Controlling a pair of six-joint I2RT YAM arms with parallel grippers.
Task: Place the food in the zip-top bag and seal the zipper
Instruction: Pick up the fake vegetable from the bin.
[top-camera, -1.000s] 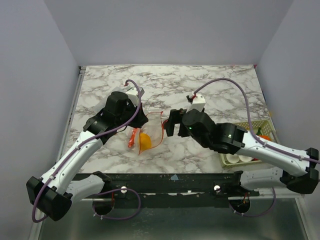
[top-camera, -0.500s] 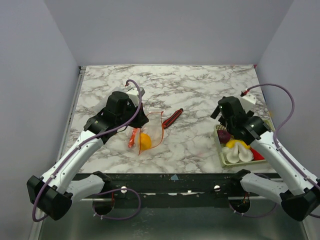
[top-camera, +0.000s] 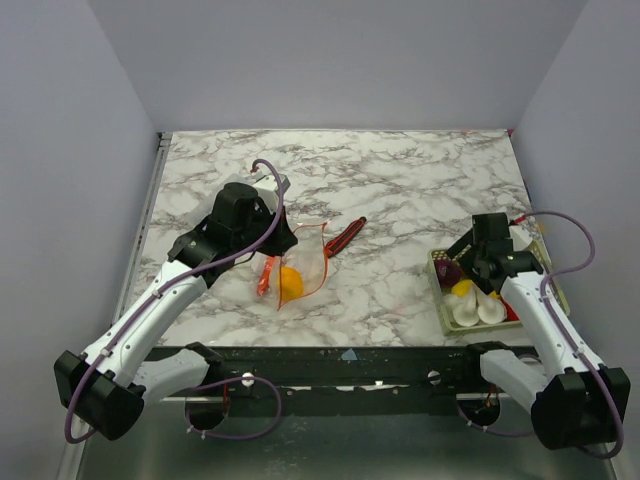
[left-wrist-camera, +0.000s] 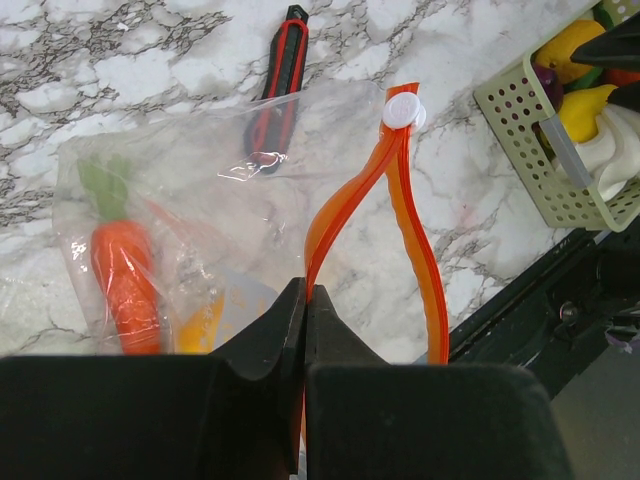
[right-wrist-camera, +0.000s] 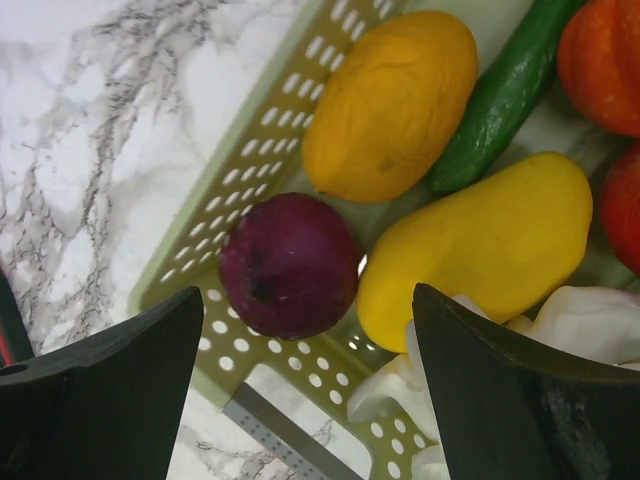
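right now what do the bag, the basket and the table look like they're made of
The bag: thin clear plastic film, glossy; it creases and the carrot shows through it. The basket: rigid-looking pale green plastic, matte, with moulded rows of holes. The table: white with grey veining like marble; real stone or printed laminate, cannot tell.

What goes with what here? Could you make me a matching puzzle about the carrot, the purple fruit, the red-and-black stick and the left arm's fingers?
Things:
1. carrot
2. purple fruit
3. red-and-black stick
4. left fingers

Places or states:
A. in the green basket
B. shut on the zipper
C. inside the zip-top bag
D. lying on the marble table

Pairs: 1-C, 2-A, 3-D, 4-B.
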